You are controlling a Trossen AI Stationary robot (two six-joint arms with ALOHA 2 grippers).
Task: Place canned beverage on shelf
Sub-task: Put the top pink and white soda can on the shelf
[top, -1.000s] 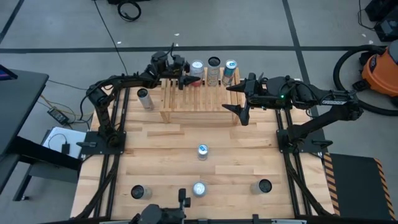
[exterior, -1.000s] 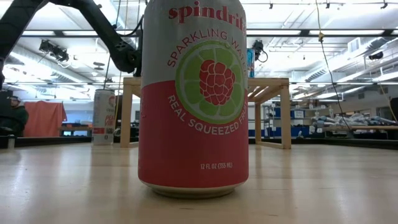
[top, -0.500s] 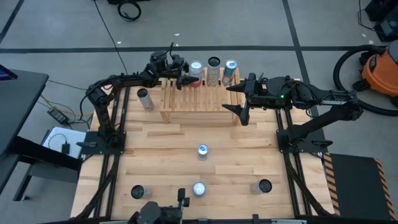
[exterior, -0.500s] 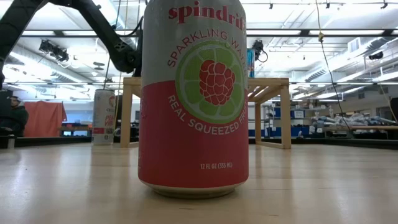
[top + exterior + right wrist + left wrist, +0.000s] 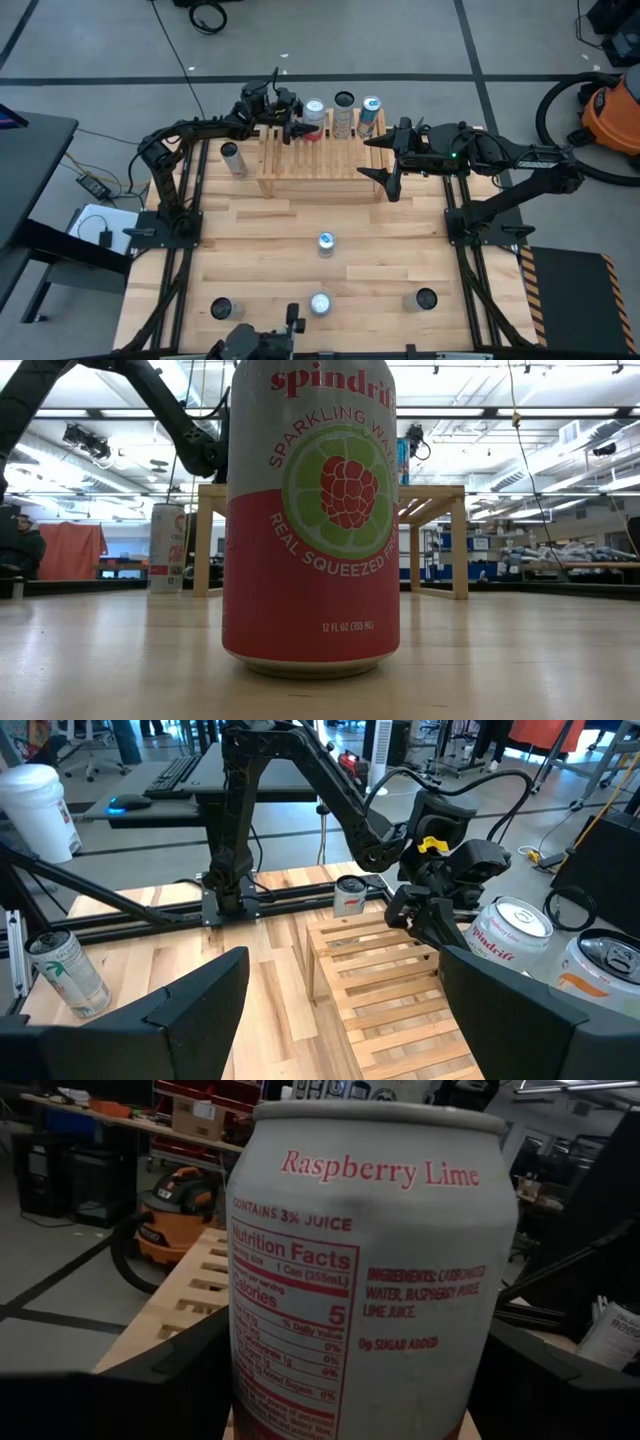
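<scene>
Left pincer (image 5: 300, 128) is clamping a raspberry lime can (image 5: 315, 112) on the shelf (image 5: 320, 160), at twelve o'clock on the bench (image 5: 260, 250). We are judging the placement nearly finished: release is left. Our right pincer (image 5: 378, 160) is waiting wide at the shelf's three o'clock end. We are seeing a pale can with red lettering.

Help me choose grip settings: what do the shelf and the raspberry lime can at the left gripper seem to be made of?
The shelf looks like pale unfinished wood: visible grain, separate slats, matte surface. The raspberry lime can, between the left gripper's fingers, appears to be thin metal, probably aluminium, with a matte white-and-red printed coat and a rolled rim at the top. The right gripper hangs open beside the shelf.
</scene>
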